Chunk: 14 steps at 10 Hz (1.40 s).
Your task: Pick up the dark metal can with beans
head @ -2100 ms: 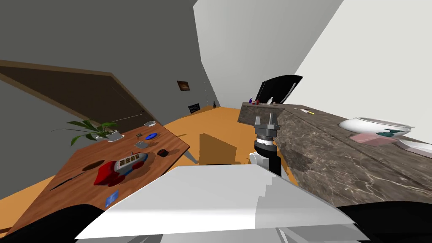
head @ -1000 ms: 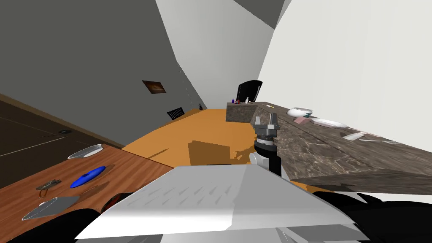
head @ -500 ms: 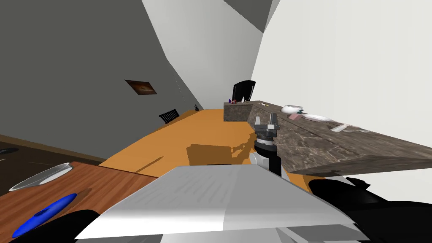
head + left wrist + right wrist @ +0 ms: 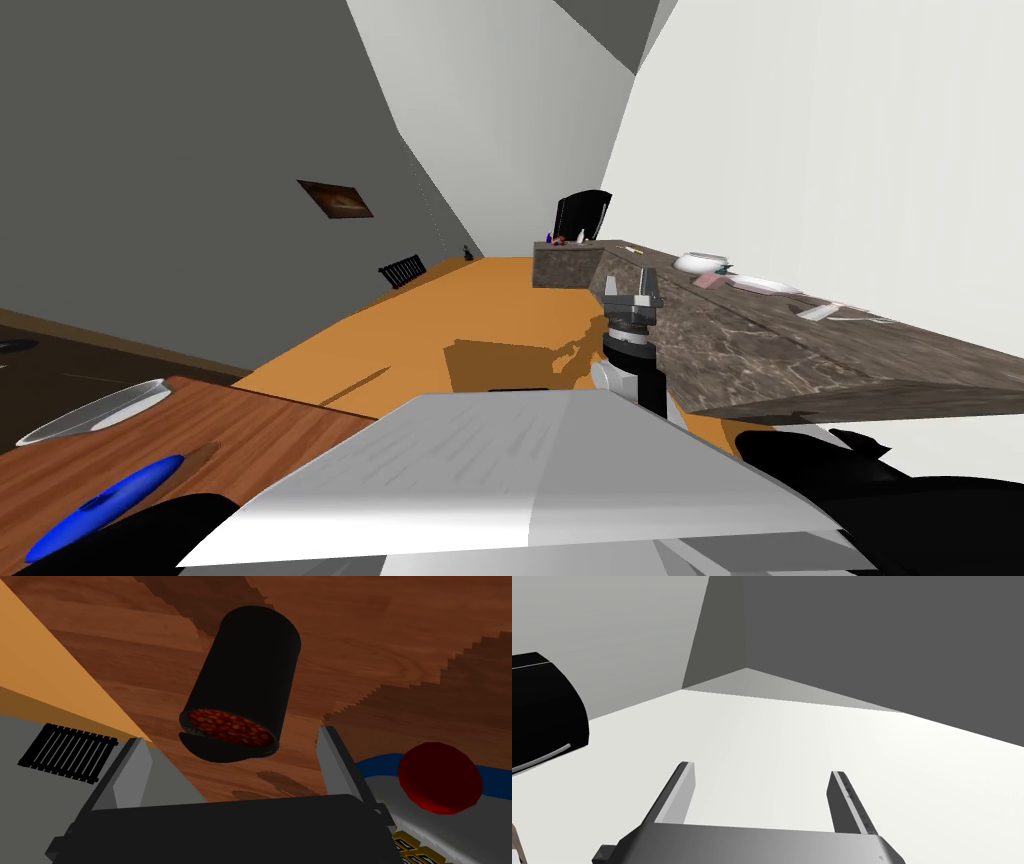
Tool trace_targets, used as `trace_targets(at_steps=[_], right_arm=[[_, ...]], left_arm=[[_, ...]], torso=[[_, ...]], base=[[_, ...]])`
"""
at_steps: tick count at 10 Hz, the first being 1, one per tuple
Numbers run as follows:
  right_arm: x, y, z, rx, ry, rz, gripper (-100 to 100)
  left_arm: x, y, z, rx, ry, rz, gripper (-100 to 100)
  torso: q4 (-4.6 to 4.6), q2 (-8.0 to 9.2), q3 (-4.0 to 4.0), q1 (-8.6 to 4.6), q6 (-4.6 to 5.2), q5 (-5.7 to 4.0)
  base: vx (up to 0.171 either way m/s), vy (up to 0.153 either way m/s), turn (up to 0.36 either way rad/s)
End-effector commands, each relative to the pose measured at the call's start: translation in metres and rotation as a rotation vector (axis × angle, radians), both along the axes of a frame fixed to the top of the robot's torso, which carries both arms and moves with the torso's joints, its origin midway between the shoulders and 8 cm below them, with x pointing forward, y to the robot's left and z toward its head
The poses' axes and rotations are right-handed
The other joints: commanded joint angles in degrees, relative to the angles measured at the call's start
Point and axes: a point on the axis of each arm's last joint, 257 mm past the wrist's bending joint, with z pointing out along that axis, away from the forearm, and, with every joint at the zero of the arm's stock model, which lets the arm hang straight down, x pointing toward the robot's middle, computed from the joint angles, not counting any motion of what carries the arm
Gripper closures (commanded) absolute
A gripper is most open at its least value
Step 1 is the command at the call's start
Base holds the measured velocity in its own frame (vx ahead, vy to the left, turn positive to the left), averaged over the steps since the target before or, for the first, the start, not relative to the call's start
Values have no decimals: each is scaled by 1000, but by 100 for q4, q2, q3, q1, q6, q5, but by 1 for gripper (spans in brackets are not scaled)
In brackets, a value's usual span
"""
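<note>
My left claw (image 4: 230, 735) released, blades spread. Dark can (image 4: 245, 671), beans showing, on wooden table (image 4: 400, 636), twelve o'clock from claw, clear of both blades. Right claw (image 4: 759, 769) released too, beside stone counter (image 4: 760, 340).

Black can (image 4: 245, 671) with red-brown beans (image 4: 227, 726), wood-grained brown table (image 4: 400, 636), dark brown white-veined counter (image 4: 760, 350).

Can (image 4: 245, 676) on tabletop (image 4: 400, 636), just ahead of left end effector (image 4: 230, 735); toy rocket lies near, beside 1 finger (image 4: 337, 766).
</note>
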Motion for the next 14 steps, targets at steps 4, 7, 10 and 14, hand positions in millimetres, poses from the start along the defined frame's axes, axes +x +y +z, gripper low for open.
trace_targets(at_steps=[4, 7, 10, 14], right_arm=[[0, 0, 0, 0, 0, 0, 0], [0, 0, 0, 0, 0, 0, 0], [0, 0, 0, 0, 0, 0, 0], [0, 0, 0, 0, 0, 0, 0]], left_arm=[[31, 14, -14, -17, -6, -41, -100], [47, 27, -17, -19, 4, -70, -100], [66, 37, -17, -11, -6, -88, -100], [100, 69, -8, 22, -1, -132, -100]], torso=[[-1, -5, -3, -6, 0, -3], [0, 0, 0, 0, 2, -2], [-1, -2, -1, 0, -1, -2], [-1, -2, -1, 1, 1, -2]], base=[[4, -43, 89], [-4, -28, 74], [0, -26, 80], [-1, -31, 95]])
